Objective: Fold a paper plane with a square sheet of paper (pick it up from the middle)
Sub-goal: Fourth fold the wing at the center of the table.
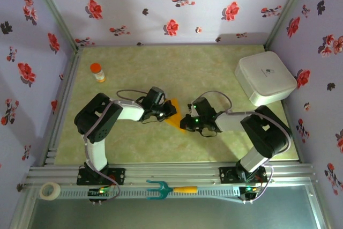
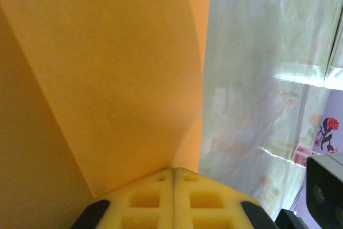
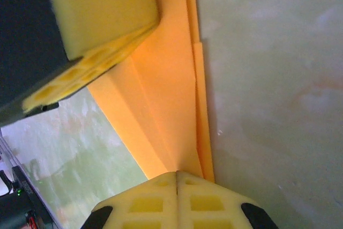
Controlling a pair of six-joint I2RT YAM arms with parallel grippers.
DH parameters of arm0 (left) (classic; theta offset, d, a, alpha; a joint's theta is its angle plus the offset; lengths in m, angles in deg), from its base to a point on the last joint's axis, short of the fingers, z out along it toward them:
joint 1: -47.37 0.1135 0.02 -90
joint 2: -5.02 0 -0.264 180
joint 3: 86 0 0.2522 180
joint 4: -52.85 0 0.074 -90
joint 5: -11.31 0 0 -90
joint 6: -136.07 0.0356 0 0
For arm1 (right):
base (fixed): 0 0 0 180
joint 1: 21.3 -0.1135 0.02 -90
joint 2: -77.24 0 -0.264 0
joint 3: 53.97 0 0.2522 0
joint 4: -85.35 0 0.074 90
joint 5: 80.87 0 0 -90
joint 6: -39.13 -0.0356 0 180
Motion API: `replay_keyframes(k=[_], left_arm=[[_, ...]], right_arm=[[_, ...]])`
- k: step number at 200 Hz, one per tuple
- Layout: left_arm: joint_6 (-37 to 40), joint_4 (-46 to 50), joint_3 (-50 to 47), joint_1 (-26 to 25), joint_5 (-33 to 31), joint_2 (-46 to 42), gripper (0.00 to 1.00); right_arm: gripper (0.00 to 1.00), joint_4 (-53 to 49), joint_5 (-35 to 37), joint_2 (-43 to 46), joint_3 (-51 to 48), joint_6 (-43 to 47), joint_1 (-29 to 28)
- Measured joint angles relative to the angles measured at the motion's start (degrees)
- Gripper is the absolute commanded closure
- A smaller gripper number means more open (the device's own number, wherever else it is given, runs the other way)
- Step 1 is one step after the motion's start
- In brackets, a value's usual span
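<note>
- Left hand point(image 1: 168, 111): in its own wrist view the yellow pads point(image 2: 144, 199) are pressed together with no gap, and the orange paper rises straight out of their seam, so I judge it clenched on the sheet's edge
- Right hand point(image 1: 186, 122): its pads point(image 3: 203, 202) are likewise closed on each other, and the narrow creased end of the paper runs into their seam, so it too reads as gripping the paper
- The square sheet of paper point(image 1: 175, 115) lies between the two hands, low over the table point(image 1: 214, 63), already bearing folded flaps point(image 3: 166, 105)
- The relation that matters: the long creases lead straight away from the right hand's tips, so the sheet's long axis points outward from that hand, while the left hand's pad point(image 3: 102, 9) sits on the sheet's left flank, across that axis
- Both hands touch the sheet; neither is nearer, so I judge the next fold depends on one holding the axis steady while the other turns a flap over it
- Well away from the sheet: an orange-capped bottle point(image 1: 97, 72) on its far left, a white box point(image 1: 265, 79) on its far right, a teal fork point(image 1: 169, 190) on its near side
</note>
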Motion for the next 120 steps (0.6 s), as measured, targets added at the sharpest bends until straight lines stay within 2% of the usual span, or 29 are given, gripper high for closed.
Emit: replay_keyframes(k=[67,120], left_arm=[[0.0,-0.6,-0.3,0.0,0.1,0.0,0.98],[0.0,-0.6,-0.4,0.0,0.1,0.0,0.98]], right_arm=[[0.94,-1.2,1.8,6.2,-5.4,-0.5,0.0],[0.95,-9.7,3.3,11.6,-4.0,-0.6,0.0]])
